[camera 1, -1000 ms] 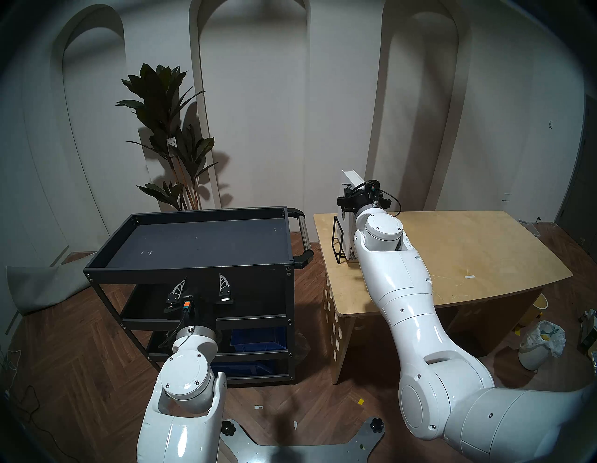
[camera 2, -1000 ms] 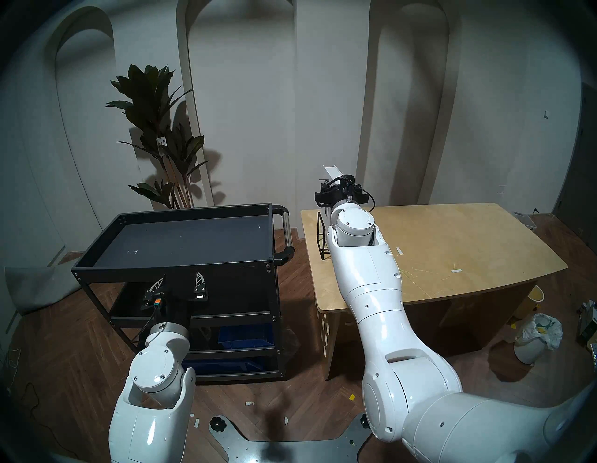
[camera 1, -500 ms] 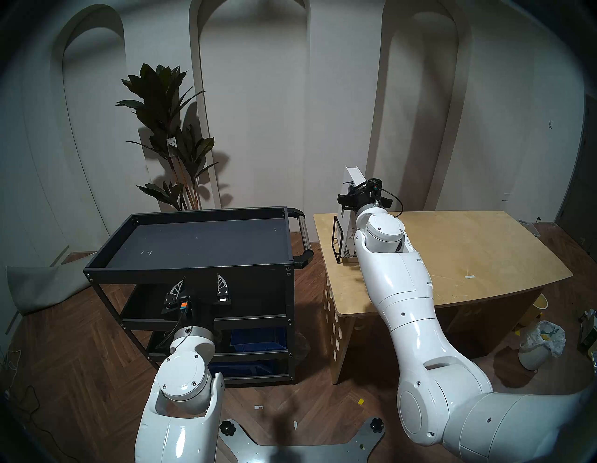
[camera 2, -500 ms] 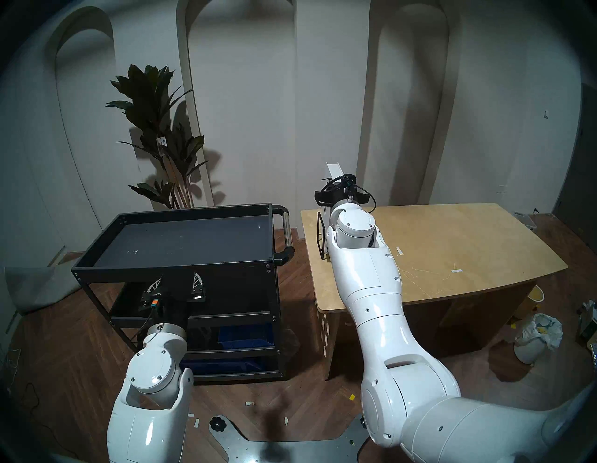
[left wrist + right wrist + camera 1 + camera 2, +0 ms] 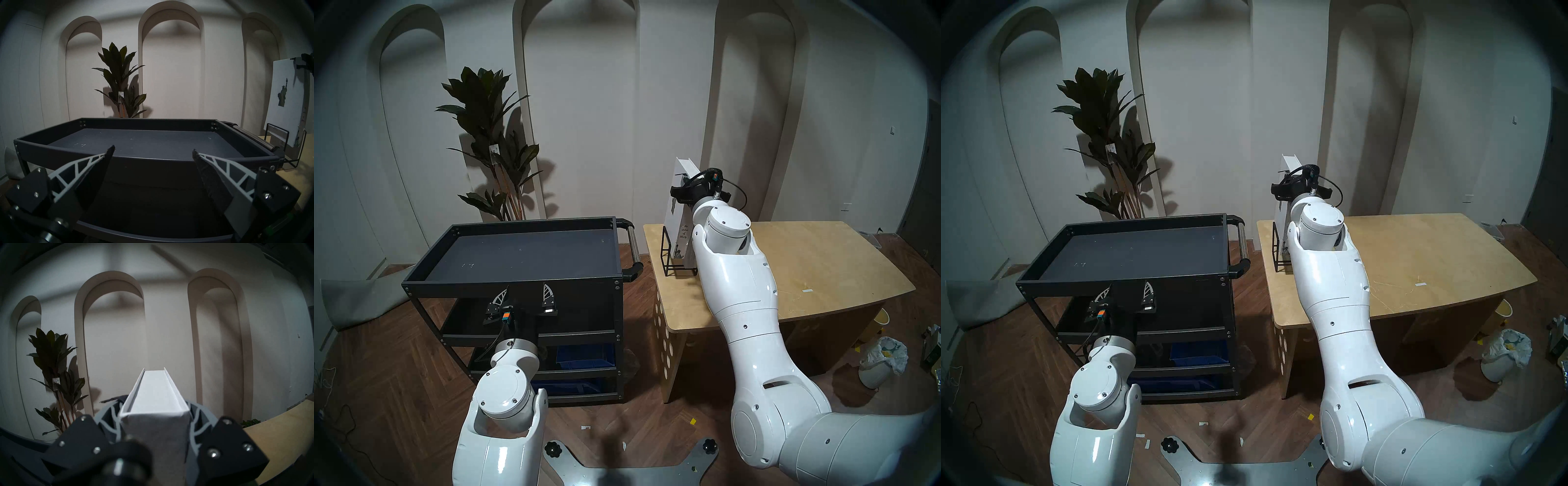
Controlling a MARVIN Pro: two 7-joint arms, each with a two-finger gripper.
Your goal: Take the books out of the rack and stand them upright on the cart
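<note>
At the far left corner of the counter (image 5: 789,271), our right gripper (image 5: 155,426) is closed on the spine edge of the thick white book (image 5: 678,217) with the Statue of Liberty drawing, near its top. The two fingers press its covers from both sides. The book is tilted a little, and its bottom corner seems to be low inside the black wire rack (image 5: 668,258); we cannot tell if it touches the wire. The rack stands on the counter, just beside the cart's steel handle (image 5: 634,246).

Our left gripper (image 5: 153,151) is open and holds nothing. It points level at the near rim of the black cart (image 5: 517,281), in front of it.

We judge that the task is at its beginning. The top tray of the cart carries no book. The white book must be lifted fully out, carried over and stood upright there. A second book is not clearly visible to us; a narrow edge behind the white one in the left wrist view may be it.
</note>
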